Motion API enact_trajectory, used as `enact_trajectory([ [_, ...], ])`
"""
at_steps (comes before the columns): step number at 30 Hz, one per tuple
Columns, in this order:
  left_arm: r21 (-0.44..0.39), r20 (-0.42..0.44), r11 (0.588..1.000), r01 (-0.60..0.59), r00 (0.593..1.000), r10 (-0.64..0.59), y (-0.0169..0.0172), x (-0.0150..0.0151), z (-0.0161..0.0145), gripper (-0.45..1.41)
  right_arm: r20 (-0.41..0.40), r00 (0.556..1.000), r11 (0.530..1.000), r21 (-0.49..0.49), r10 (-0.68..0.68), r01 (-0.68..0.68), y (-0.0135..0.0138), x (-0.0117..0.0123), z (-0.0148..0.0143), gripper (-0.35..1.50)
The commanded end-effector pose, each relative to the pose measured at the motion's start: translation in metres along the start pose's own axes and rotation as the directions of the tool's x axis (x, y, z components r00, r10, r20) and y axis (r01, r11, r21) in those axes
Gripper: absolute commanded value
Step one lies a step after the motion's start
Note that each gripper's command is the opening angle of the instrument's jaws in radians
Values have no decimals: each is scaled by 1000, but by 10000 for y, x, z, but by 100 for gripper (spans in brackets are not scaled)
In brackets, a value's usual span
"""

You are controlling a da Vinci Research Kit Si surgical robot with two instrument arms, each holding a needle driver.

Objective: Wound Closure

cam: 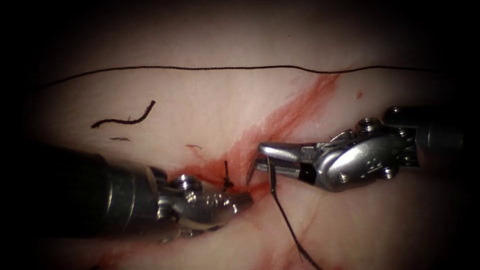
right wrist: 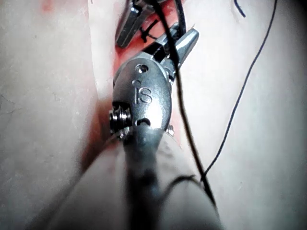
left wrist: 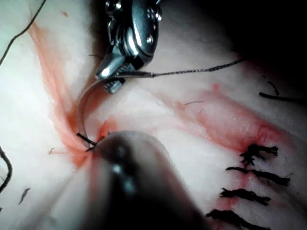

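Observation:
My right tool (cam: 260,154) reaches in from the right, jaws parted around the curved needle (cam: 270,176) close to its thread end. In the left wrist view the needle (left wrist: 85,108) arcs down from those jaws (left wrist: 110,80) to the red-stained cut (cam: 280,120), its tip at the tissue beside a short dark thread stub (cam: 227,180). How deep the tip sits I cannot tell. Thread (cam: 292,235) trails from the needle toward the near edge. My left tool (cam: 244,200) lies on the cut's left side, jaws shut and holding nothing, its tip against the tissue by the stub.
A long strand of thread (cam: 200,68) runs across the far tissue. A cut end of thread (cam: 125,120) lies at the left. Several dark finished stitches (left wrist: 249,177) sit along the cut. Red fluid (cam: 200,172) stains the tissue around the wound.

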Motion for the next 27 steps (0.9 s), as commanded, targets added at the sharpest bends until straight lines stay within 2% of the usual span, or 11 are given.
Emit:
enact_trajectory([
  [1,0,0,1000,0,1000,0,1,1,7,-45,-2,1000,1000,1,5,-5,-1,-4,9,-35],
  [27,0,-1,1000,0,1000,0,3,1,7,-45,-12,981,980,39,193,-193,-31,-10,17,-35],
])
